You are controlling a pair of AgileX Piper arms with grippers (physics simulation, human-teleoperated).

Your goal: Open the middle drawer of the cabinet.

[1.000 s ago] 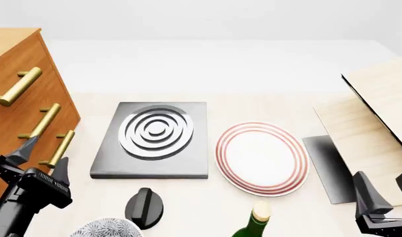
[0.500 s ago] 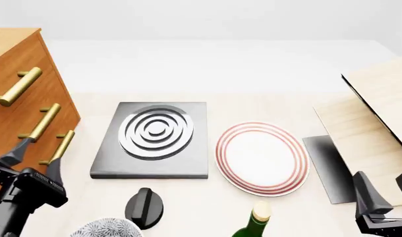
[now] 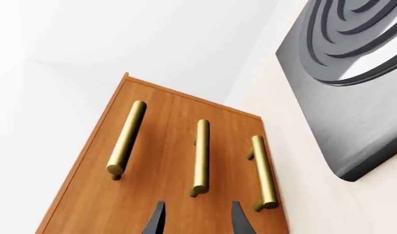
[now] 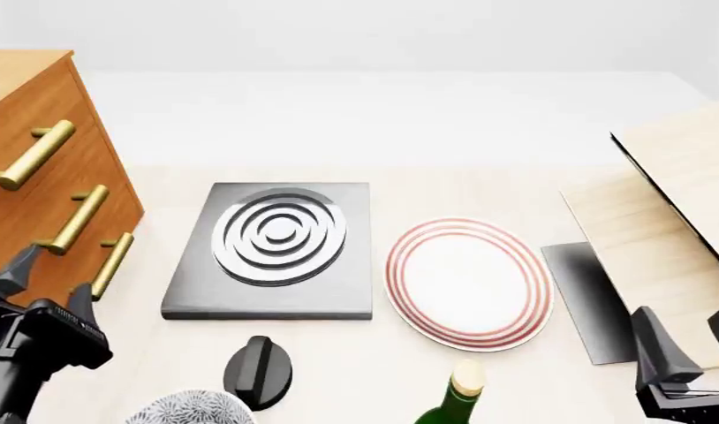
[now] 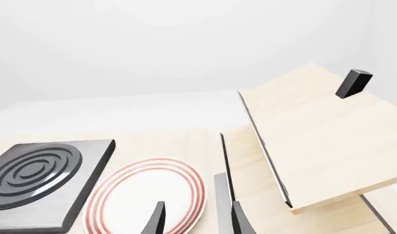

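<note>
Although your left gripper (image 4: 44,284) sits with its fingers spread and empty just in front of the cabinet (image 4: 30,168) at the table's left edge, none of the pull has begun: the middle drawer (image 3: 185,161) looks flush and shut, its brass handle (image 4: 74,217) not yet between your fingertips. You have the whole grasp and pull left. Your right gripper (image 4: 690,340) waits released near the pale boards (image 4: 677,203), far right.

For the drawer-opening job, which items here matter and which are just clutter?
Job: cabinet, middle drawer with its brass handle, left gripper, jaws open.

Clutter: hob plate, red-rimmed plate, black knob, green bottle, pale boards, idle right gripper.
</note>
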